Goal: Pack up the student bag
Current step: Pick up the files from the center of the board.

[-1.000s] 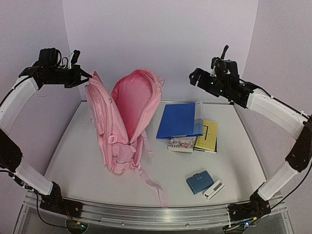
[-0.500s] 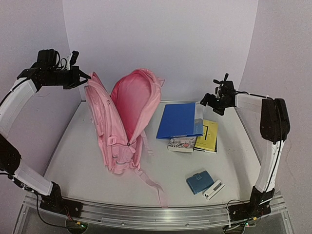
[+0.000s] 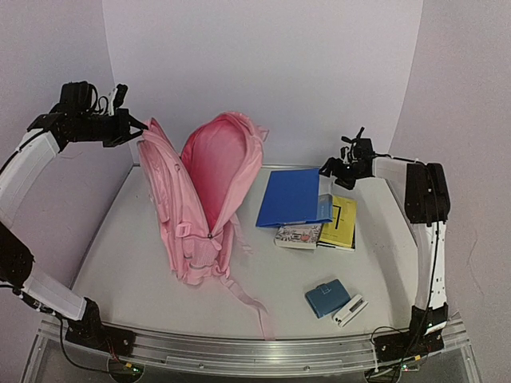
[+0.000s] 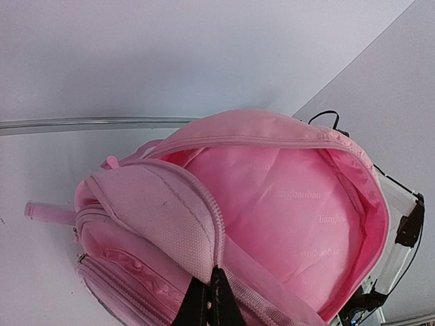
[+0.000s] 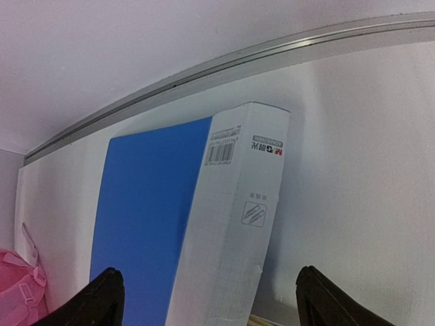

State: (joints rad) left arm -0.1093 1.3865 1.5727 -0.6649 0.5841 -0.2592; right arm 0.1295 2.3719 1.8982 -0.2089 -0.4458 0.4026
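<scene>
Pinched together, the fingers (image 4: 197, 305) of the left gripper (image 4: 209, 302) clamp the zipper rim of the large light-pink fabric backpack (image 3: 204, 199). It stands at 9 o'clock on the white table (image 3: 128, 263), mouth gaping toward 3. Over at 1 o'clock the right gripper (image 5: 217, 295) hovers, fingers spread wide, above the white spine of the flat blue folder (image 3: 294, 197). Right arm's clearly nearer! The folder's long axis runs 12 to 6, and the bag lies at 9 from it. Smaller stuff: thin yellow book (image 3: 342, 222), patterned booklet (image 3: 298, 236), blue pouch (image 3: 325, 298) and small white gadget (image 3: 349, 309) at 5.
</scene>
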